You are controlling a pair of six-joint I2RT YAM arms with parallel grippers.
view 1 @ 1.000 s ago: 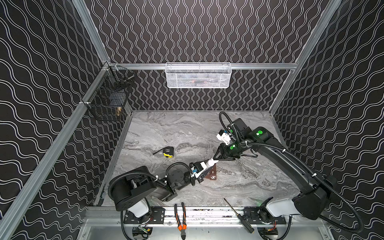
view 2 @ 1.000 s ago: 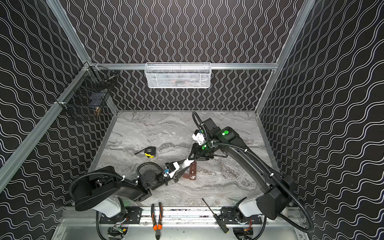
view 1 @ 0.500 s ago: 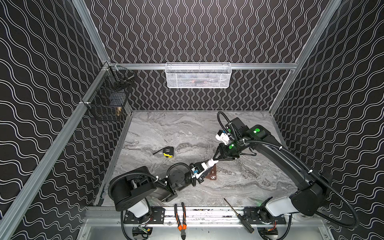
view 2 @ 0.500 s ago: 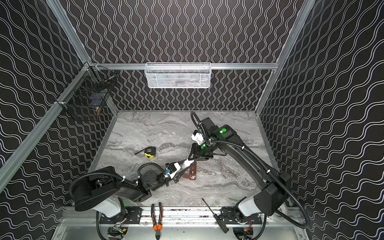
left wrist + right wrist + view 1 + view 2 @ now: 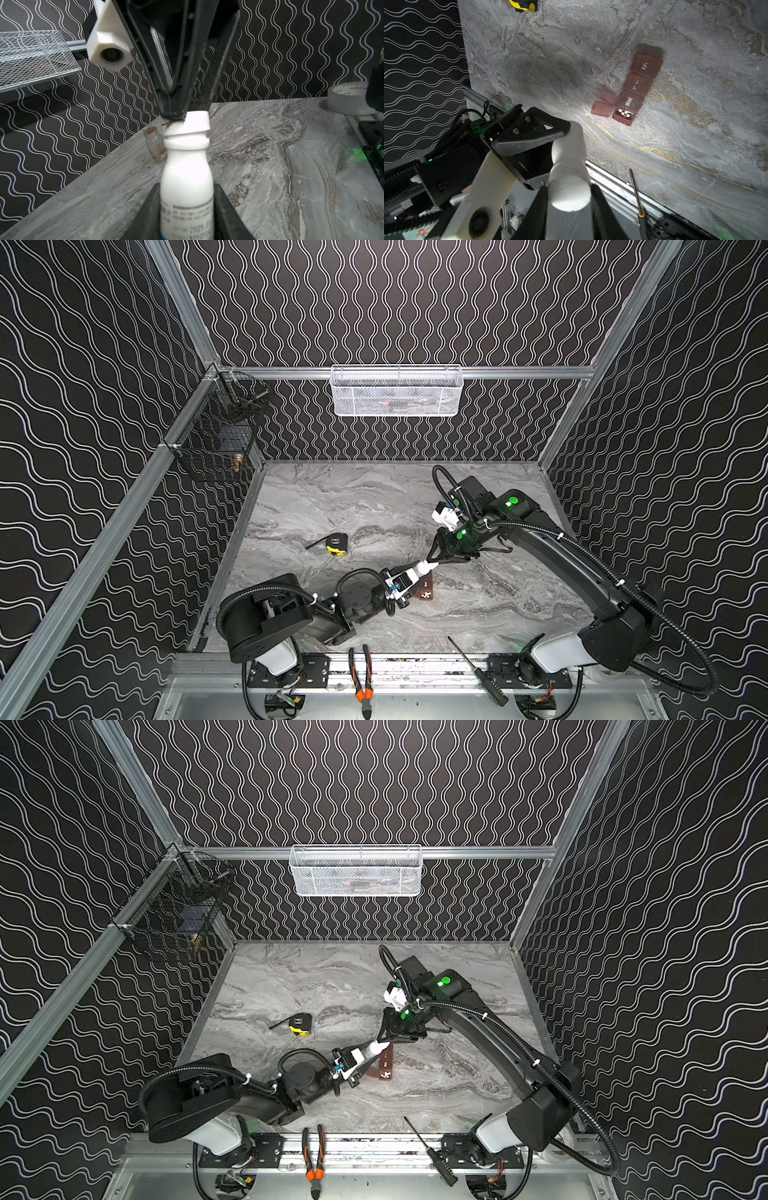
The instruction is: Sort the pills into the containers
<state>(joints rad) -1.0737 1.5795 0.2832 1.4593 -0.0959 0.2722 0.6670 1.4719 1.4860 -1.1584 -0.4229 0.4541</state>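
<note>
My left gripper (image 5: 187,188) clamps the white bottle (image 5: 187,162) by its body; my right gripper (image 5: 569,194) pinches its cap (image 5: 194,122). It's smooth plastic, probably slippery, so I hold firm. The containers (image 5: 641,67) lie just right of it.

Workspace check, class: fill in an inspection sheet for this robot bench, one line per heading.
Surface: grey marbled table, flat.
Job's things: reddish pill box lying flat, end compartment open with white pills inside, other lids shut; white bottle held off the table, its cap tilted on the neck.
Clutter: tape measure, vial and tape roll on the table; pliers and screwdriver at the front edge.
End effectors: left end effector shut on the bottle; right end effector shut on the cap.
Cables: black cables run along both arms; none seen loose on the table.
Surroundings: white basket and black basket hang on wavy-patterned walls.
</note>
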